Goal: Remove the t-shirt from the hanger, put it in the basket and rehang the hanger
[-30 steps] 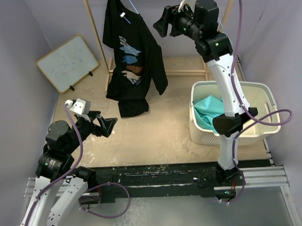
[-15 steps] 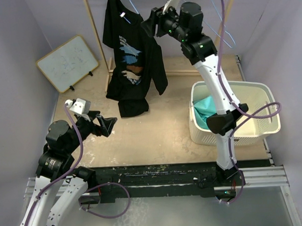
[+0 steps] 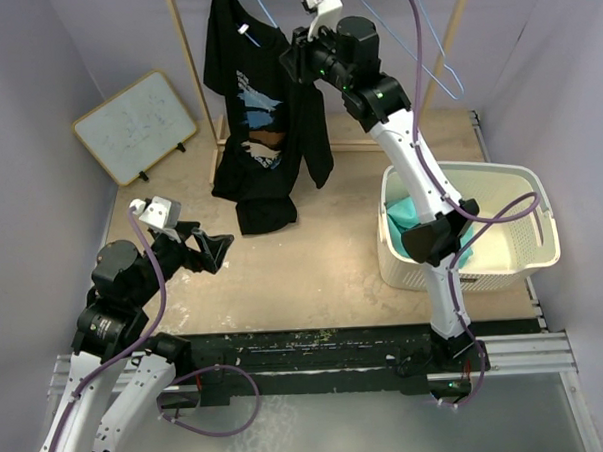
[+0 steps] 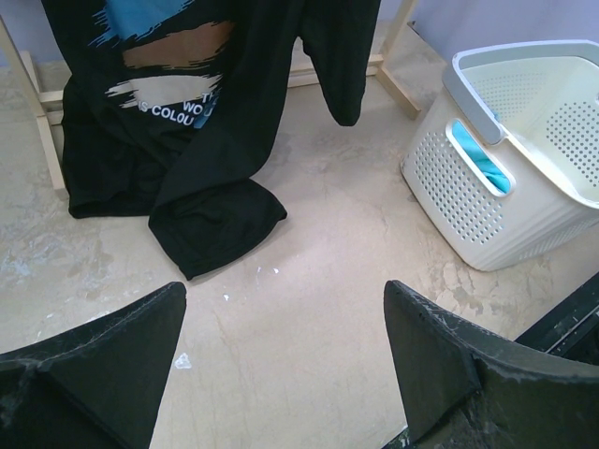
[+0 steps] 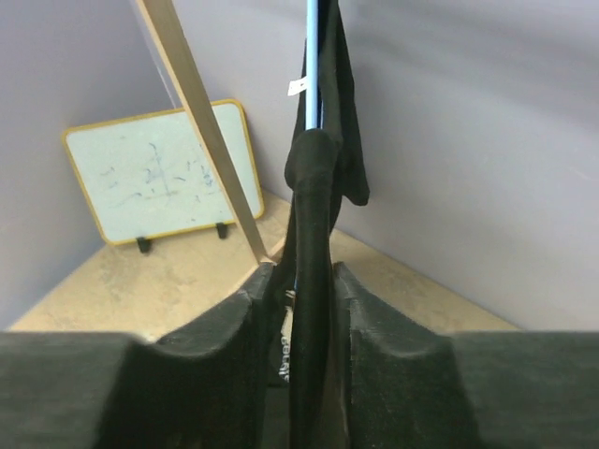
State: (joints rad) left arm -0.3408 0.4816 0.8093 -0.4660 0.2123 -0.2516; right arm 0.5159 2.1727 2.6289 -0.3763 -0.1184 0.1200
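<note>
A black t-shirt (image 3: 267,117) with a blue and white print hangs on a light blue hanger (image 3: 262,7) from the wooden rack; its hem rests bunched on the floor. High at the shirt's right shoulder, my right gripper (image 3: 296,61) is shut on the fabric. The right wrist view has a fold of the t-shirt (image 5: 314,187) pinched between both fingers of that gripper (image 5: 304,271), with the hanger (image 5: 312,56) straight above. My left gripper (image 3: 218,252) stands open well above the floor; in its own view the gripper (image 4: 285,318) holds nothing, and the t-shirt (image 4: 187,140) hangs well ahead.
A white laundry basket (image 3: 484,268) holding a teal cloth (image 3: 416,221) stands on the right, and shows as the basket (image 4: 487,206) in the left wrist view. A small whiteboard (image 3: 135,126) leans against the left wall. The rack's wooden post (image 3: 190,71) rises beside the shirt. Empty wire hangers (image 3: 434,50) hang right.
My right arm swung left from the rack's right side to the shirt's shoulder, and its jaws narrowed onto the fabric. The left arm stayed still.
</note>
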